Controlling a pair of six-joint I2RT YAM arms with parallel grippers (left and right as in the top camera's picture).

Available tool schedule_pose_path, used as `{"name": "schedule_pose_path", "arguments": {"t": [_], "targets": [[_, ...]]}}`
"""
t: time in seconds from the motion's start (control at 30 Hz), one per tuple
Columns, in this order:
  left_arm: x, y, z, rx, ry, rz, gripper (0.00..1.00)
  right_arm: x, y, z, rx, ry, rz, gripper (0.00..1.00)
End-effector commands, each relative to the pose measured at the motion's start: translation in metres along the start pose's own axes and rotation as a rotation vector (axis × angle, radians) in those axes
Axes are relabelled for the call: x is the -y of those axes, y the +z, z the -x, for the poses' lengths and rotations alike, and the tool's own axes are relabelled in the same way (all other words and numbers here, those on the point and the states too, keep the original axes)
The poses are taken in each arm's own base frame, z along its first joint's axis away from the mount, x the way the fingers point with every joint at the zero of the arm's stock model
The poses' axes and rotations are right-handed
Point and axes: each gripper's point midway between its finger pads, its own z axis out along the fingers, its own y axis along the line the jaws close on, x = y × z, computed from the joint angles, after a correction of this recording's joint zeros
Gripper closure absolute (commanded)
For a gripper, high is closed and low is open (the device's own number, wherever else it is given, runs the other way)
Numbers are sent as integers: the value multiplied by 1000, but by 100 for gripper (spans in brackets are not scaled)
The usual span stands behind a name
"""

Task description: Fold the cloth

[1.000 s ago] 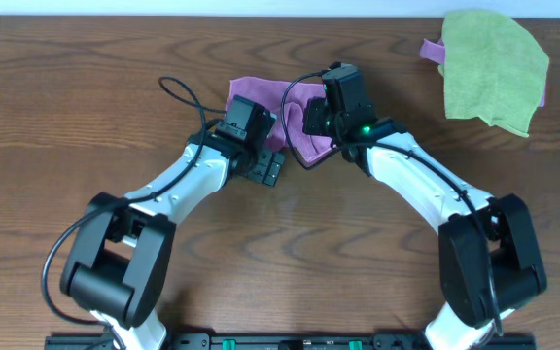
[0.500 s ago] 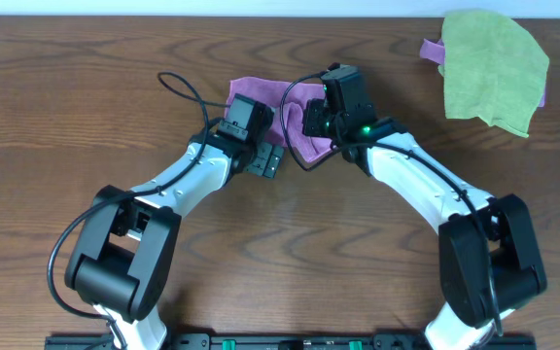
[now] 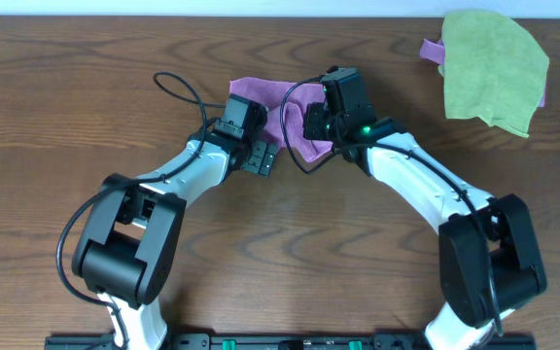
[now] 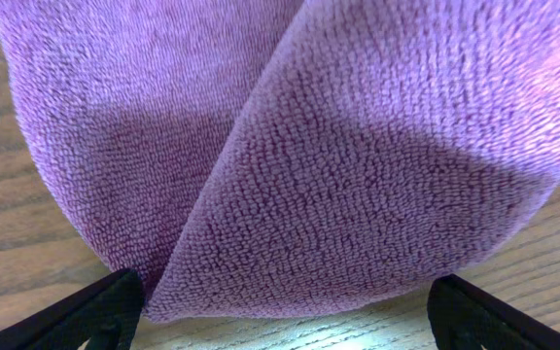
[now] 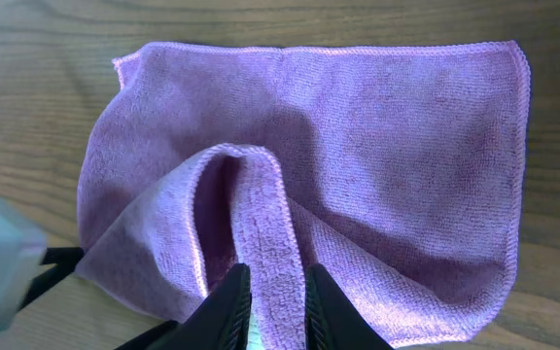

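Purple cloth (image 3: 257, 92) lay upper centre of overhead frame, on wooden table (image 3: 56, 107). Right gripper (image 5: 271, 292) clenched on raised ridge of cloth, near edge pulled up into loop; grip unchanged over last second. Left gripper (image 4: 290, 326) released, jaws wide, straddling cloth's near edge; arm had crept slightly up-frame toward cloth. Whether left fingertips touched fabric: unclear. Fold judged begun, not yet laid. Lime-green cloth (image 3: 494, 68) upper right, well apart.

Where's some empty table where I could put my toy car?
Bare table lies left of the left arm, between it and the right arm, and below the green cloth. It's crowded in the middle, where the left gripper and right gripper meet the purple cloth.
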Motion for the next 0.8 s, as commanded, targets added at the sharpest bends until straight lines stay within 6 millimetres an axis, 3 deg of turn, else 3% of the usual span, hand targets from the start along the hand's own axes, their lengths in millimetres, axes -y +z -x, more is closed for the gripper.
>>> {"name": "schedule_pose_path", "arguments": {"t": [0.0, 0.37, 0.67, 0.77], "targets": [[3, 4, -6, -18, -2, -18, 5, 1, 0, 8, 10, -12, 2, 80], [15, -6, 4, 10, -7, -59, 5, 2, 1, 6, 4, -28, -2, 81], [8, -51, 37, 124, -9, -10, 5, 5, 0, 3, -8, -52, -13, 82], [3, -64, 42, 149, -11, 21, 5, 20, 0, 4, -8, -43, -75, 84]]}}
